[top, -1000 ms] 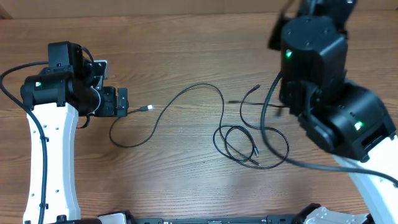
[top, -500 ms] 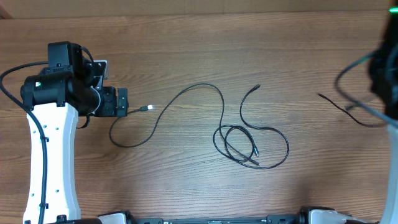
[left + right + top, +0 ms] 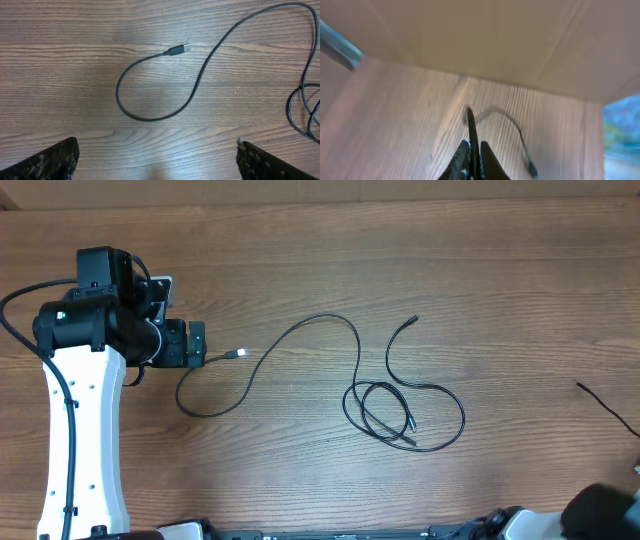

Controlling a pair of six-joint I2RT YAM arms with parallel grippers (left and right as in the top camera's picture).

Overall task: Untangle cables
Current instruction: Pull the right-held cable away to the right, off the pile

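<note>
Thin black cables (image 3: 356, 370) lie across the middle of the wooden table. One runs from a silvery USB plug (image 3: 238, 354) through a loose loop into a small tangle (image 3: 380, 415), and another plug end (image 3: 413, 320) points up beside it. My left gripper (image 3: 197, 343) is open just left of the USB plug (image 3: 185, 48), with nothing between its fingers (image 3: 50, 160). My right gripper (image 3: 474, 150) is shut on a separate black cable (image 3: 468, 120) that curls away to a plug (image 3: 532, 170). A piece of that cable (image 3: 608, 404) shows at the overhead view's right edge.
The left arm (image 3: 85, 410) stands along the table's left side. Part of the right arm (image 3: 600, 515) shows as a dark shape at the bottom right corner. A light wall (image 3: 470, 35) rises behind the table in the blurred right wrist view.
The right arm has swung from above the tangle out of the overhead view to the right, carrying one cable away from the others. The left arm and the remaining cables have not moved.
</note>
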